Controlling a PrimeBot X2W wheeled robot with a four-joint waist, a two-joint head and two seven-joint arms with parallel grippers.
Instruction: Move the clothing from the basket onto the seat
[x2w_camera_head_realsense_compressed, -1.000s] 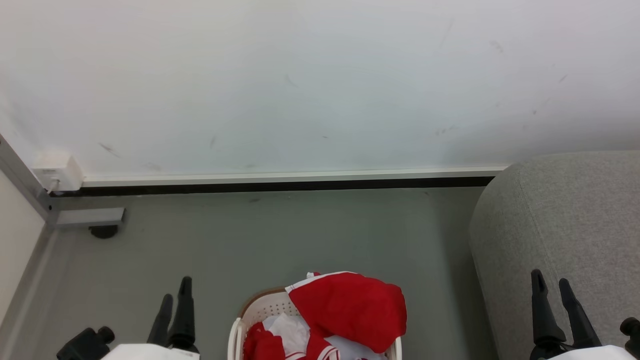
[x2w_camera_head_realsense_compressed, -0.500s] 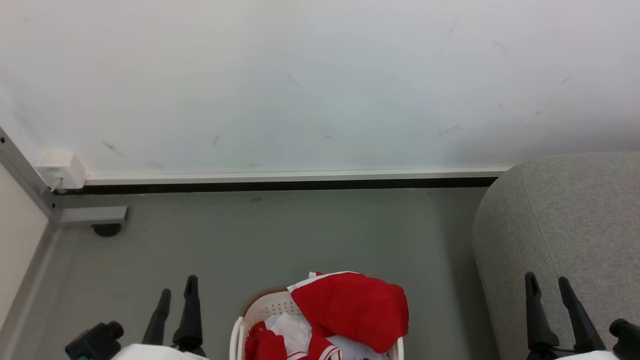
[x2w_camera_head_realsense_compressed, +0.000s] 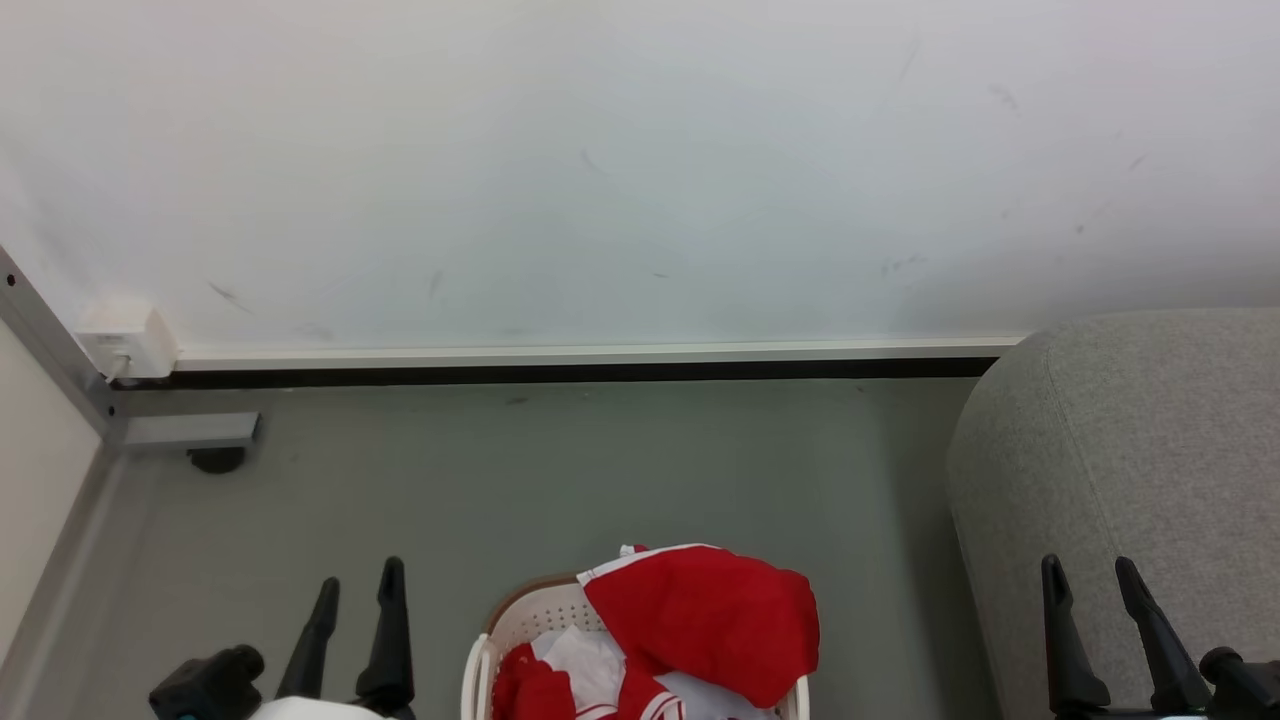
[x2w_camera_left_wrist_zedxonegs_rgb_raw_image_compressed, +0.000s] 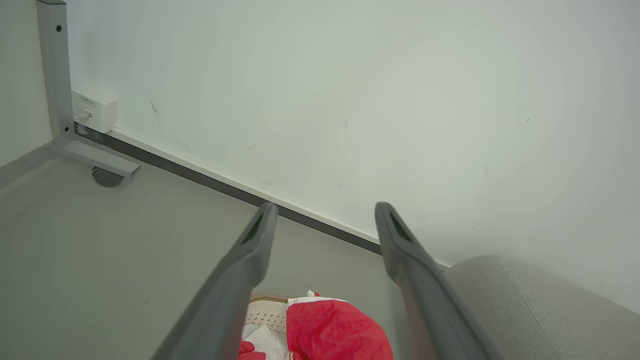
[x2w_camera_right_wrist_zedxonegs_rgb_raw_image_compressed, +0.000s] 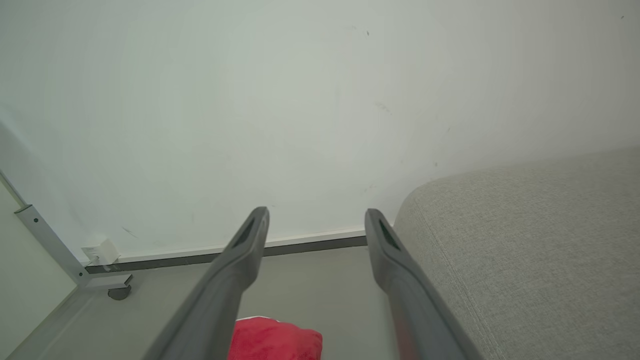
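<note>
Red sports clothing (x2w_camera_head_realsense_compressed: 700, 620) with white stripe trim lies heaped in the cream perforated basket (x2w_camera_head_realsense_compressed: 530, 615). The basket stands on the grey floor (x2w_camera_head_realsense_compressed: 600, 470) at the bottom middle of the head view, and one garment is draped over its far right rim. The grey fabric seat (x2w_camera_head_realsense_compressed: 1130, 450) stands to the robot's right, apart from the basket and bare in the part that can be seen. The left gripper (x2w_camera_head_realsense_compressed: 360, 575) hangs beside the basket on its left and the right gripper (x2w_camera_head_realsense_compressed: 1088, 564) hangs in front of the seat. Each has its two dark fingers spread apart with nothing between them, which both wrist views confirm. The task looks to be at its very beginning, with no garment grasped. Next, one arm would need to swing in over the basket, tip its fingers downward and close on a raised fold of the topmost red garment. It should avoid the pale sheet underneath and the basket rim. The garment should then be lifted high enough for its hanging cloth to clear the rim before it is carried across to the seat.
</note>
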